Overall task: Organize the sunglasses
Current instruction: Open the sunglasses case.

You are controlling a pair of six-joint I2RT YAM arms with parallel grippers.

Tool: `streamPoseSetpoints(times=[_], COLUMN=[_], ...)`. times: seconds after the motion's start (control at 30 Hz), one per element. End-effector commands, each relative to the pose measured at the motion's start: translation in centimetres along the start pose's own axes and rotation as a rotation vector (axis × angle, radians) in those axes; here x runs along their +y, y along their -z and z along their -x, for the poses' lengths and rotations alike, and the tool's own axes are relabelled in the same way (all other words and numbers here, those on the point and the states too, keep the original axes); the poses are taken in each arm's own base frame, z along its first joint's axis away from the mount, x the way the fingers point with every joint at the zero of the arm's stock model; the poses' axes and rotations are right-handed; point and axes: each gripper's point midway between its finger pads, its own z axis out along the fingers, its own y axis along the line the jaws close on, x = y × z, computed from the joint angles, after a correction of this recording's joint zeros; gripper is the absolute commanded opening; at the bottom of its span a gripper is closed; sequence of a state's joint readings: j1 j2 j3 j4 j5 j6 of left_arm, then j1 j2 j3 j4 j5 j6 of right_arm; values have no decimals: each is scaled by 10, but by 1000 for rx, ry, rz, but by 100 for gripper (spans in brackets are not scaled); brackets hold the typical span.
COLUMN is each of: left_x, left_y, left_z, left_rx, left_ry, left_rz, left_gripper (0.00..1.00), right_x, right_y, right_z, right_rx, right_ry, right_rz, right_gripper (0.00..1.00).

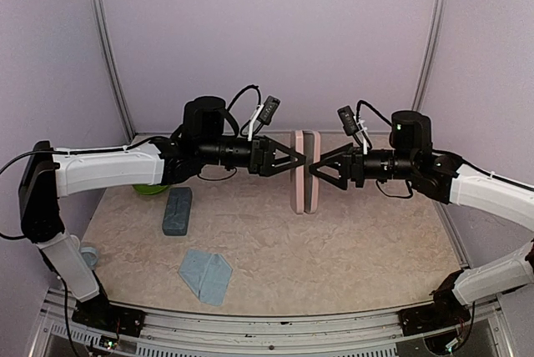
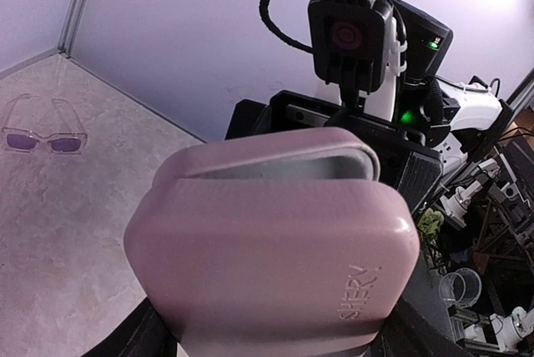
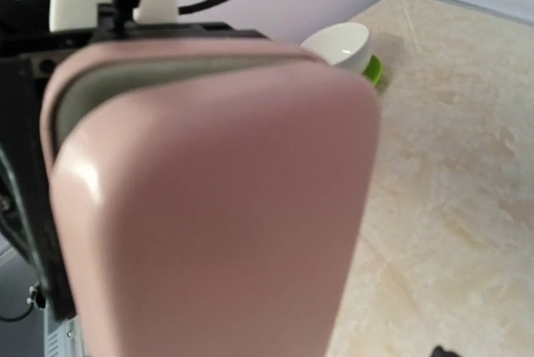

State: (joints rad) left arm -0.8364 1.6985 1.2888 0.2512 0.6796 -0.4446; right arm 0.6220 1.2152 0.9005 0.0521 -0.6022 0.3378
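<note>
Fingers, left: the left fingers (image 1: 290, 158) reach in from the left and are closed on the pink case (image 1: 304, 194). In the left wrist view the case fills the space between them, with dark finger edges showing at both lower corners.
Fingers, right: the right fingers (image 1: 324, 167) come from the opposite side and meet the right half of the same case. They stand fairly wide, but I cannot tell whether they press on it or only flank it.
Pink case: it is up in the air at the middle of the scene between the two arms, long axis upright. It is ajar, with a grey lining showing along the seam in both wrist views. Raised lettering marks one corner.
Sunglasses: one pair of sunglasses (image 2: 42, 129) is in sight, clear-framed with purplish lenses. It lies on the surface with arms unfolded, near the foot of the back wall and well apart from the pink case.
Blue-grey case: the blue-grey case (image 1: 177, 210) lies flat and closed on the left part of the surface.
Cloth: a light-blue cloth (image 1: 205, 276) lies crumpled nearer the bases than the blue-grey case.
Bowl: a white bowl on a green dish sits at the left, partly under the left arm.
</note>
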Motion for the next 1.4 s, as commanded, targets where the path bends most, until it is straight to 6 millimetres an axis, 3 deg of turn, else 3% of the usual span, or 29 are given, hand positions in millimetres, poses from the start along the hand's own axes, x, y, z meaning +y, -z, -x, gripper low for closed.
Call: streamPoseSetpoints(times=[0.0,0.53,1.37], left_x=[-58,-55,-49], left_y=[15,14,10], left_z=[22,20,18], left_rx=[-38,-27,2], left_ry=[-86,-87,-90], left_rz=[-153,-148,-166], left_gripper=[47,47,44], right_x=[-31,-39,-54], right_y=[0,-2,6], right_z=[-17,-24,-26], right_rx=[33,57,72], right_ry=[-37,-36,-28], right_rz=[-135,-165,-204], right_gripper=[81,67,62])
